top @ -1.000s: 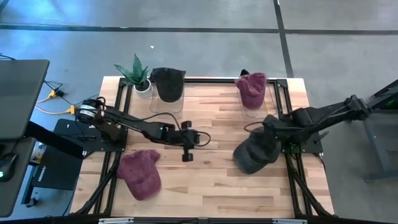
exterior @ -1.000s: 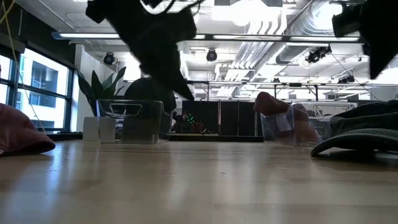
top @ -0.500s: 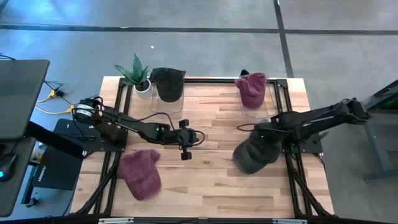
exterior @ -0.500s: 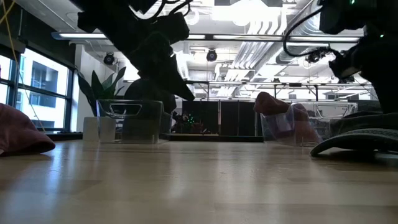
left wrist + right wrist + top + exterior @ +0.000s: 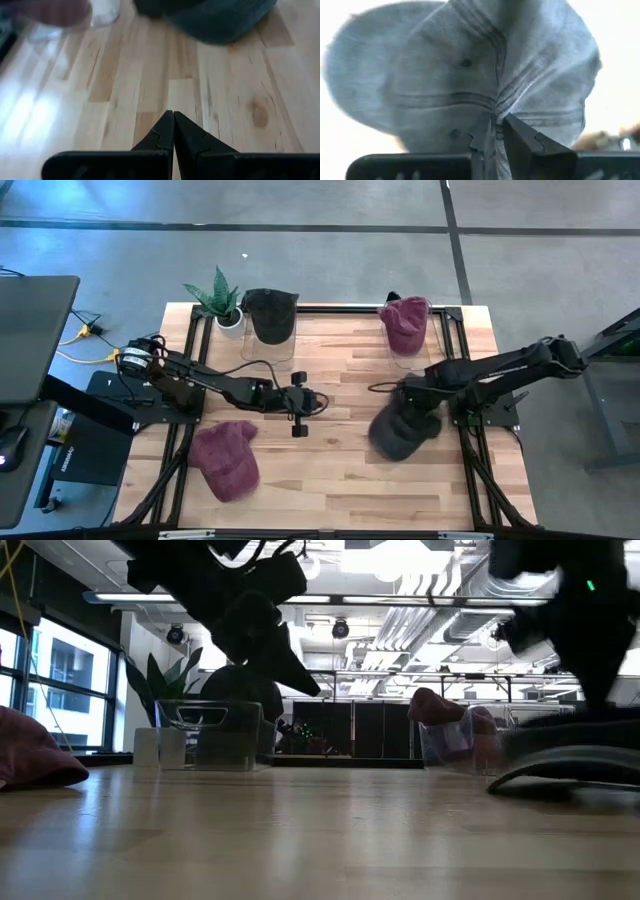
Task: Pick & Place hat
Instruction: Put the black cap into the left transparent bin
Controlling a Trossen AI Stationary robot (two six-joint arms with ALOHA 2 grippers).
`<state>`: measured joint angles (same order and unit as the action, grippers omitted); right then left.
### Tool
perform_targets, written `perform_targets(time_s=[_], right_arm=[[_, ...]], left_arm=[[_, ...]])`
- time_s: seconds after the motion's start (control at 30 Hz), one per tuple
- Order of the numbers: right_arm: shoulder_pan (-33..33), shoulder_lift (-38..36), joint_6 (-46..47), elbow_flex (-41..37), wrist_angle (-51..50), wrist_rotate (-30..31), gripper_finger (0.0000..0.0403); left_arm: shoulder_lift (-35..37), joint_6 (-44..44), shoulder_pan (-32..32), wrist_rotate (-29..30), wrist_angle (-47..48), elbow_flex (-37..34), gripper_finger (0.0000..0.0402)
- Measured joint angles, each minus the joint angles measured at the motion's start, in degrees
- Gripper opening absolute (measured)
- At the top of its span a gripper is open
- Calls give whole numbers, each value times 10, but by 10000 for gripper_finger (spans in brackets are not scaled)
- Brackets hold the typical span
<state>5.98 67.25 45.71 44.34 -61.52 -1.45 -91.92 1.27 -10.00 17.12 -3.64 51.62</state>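
Wooden table [image 5: 330, 480] seen from above, two dark arms reaching in from opposite sides. Right gripper [image 5: 496, 127] sits directly on top of the dark grey hat [image 5: 402, 430], fingers pinched tight on a fold of its crown fabric; hat lies on the table's right half, w/ its brim spreading toward the centre. Left gripper [image 5: 173, 131] hovers mid-table, fingers pressed together on nothing, well apart from that hat. Right arm is clearly nearer, so the lift looks like its job.
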Motion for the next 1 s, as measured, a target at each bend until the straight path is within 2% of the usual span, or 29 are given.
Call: perform_targets(time_s=[0.07, 0.17, 0.33, 0.4, 0.5, 0.6, 0.7, 0.87, 1.0], right_arm=[[8, -1, -14, 43, 9, 10, 34], [13, -1, -45, 103, 58, 6, 12], [6, -1, -105, 149, 225, -69, 26], [-2, -1, -120, 150, 283, -107, 30], [-12, 7, -136, 149, 316, -147, 24], [-21, 19, -153, 148, 317, -159, 15], [-31, 33, -169, 148, 318, -173, 16], [-50, 71, -200, 148, 347, -238, 29], [-61, 100, -226, 148, 390, -303, 25]], left_arm=[[12, 48, -11, 4, -10, 0, 3], [20, 136, -31, 1, -74, 1, 3], [24, 260, -47, -9, -211, 0, 3], [24, 304, -47, -51, -249, 0, 3], [24, 337, -46, -112, -292, 0, 14], [24, 345, -46, -123, -318, 0, 57], [24, 343, -46, -122, -333, 0, 126], [6, 337, -30, -118, -347, 9, 241], [-10, 279, 4, -134, -319, 22, 292]])
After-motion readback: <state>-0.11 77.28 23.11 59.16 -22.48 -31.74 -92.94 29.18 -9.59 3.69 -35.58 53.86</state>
